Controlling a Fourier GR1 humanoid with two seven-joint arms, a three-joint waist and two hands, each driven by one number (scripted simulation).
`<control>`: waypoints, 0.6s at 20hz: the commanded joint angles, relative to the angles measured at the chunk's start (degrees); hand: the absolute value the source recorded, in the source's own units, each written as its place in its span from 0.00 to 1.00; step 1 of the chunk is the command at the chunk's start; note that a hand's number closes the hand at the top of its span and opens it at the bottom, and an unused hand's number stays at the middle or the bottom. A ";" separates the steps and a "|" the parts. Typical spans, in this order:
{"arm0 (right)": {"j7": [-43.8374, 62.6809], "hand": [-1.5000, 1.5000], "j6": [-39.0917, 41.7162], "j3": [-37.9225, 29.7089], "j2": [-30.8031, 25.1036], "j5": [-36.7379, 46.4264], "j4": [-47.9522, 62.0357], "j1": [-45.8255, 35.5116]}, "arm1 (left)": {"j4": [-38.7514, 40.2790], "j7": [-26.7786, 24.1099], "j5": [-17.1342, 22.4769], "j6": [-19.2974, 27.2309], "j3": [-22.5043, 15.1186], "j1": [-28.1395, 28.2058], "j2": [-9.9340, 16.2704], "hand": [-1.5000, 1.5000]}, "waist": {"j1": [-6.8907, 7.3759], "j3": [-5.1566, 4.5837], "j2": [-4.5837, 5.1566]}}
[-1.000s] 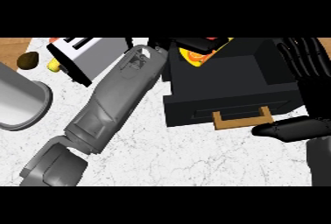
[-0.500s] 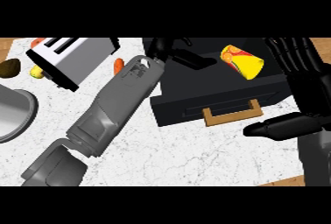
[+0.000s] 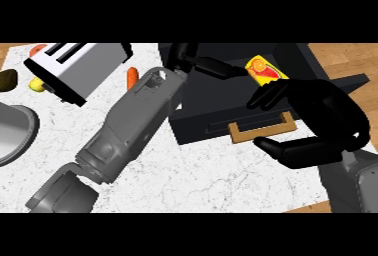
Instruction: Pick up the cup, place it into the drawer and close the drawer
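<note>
Cup at the black drawer unit, both hands close by

Cup [image 3: 264, 69], yellow with an orange and red pattern, lies inside the open drawer of the black drawer unit [image 3: 221, 117], near its far side. The left hand [image 3: 198, 61] reaches over the far part of the unit, its dark fingers stretched towards the cup; whether a fingertip touches it cannot be told, and the fingers do not wrap round it. The right hand [image 3: 325, 125] hangs over the unit's right side, fingers curved loosely and thumb spread below, with nothing held; it partly covers the unit's right end.

A tan handle [image 3: 260, 131] sits on the unit's front face, just left of the right thumb. The grey left forearm [image 3: 136, 127] lies diagonally across the counter, from the lower left up to the unit's left edge, filling much of the middle ground.

White marbled counter [image 3: 221, 175] shows bare in front of the unit. A toaster [image 3: 77, 67] stands at the far left, with an orange carrot-like item [image 3: 132, 77] beside it and small yellow and brown items at the left edge. A grey round vessel [image 3: 15, 132] is cut off at the left. Wooden floor [image 3: 347, 57] shows beyond the counter's right edge.
</note>
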 commanded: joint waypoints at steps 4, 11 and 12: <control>6.45 1.00 12.79 6.67 -9.71 0.60 -0.27 1.89 | -0.94 -5.75 5.68 2.21 2.71 -1.15 0.00 0.00 | 2.76 -0.07 -0.98; 4.90 0.00 9.91 10.34 -13.62 20.15 -2.16 3.92 | 0.61 -7.48 8.15 4.10 2.20 -0.81 0.00 0.00 | 7.21 0.03 -1.85; 2.72 0.00 8.53 11.26 -13.28 23.71 -2.00 6.30 | 0.69 -8.35 8.55 2.43 2.47 1.25 0.00 0.00 | 8.14 0.05 -1.95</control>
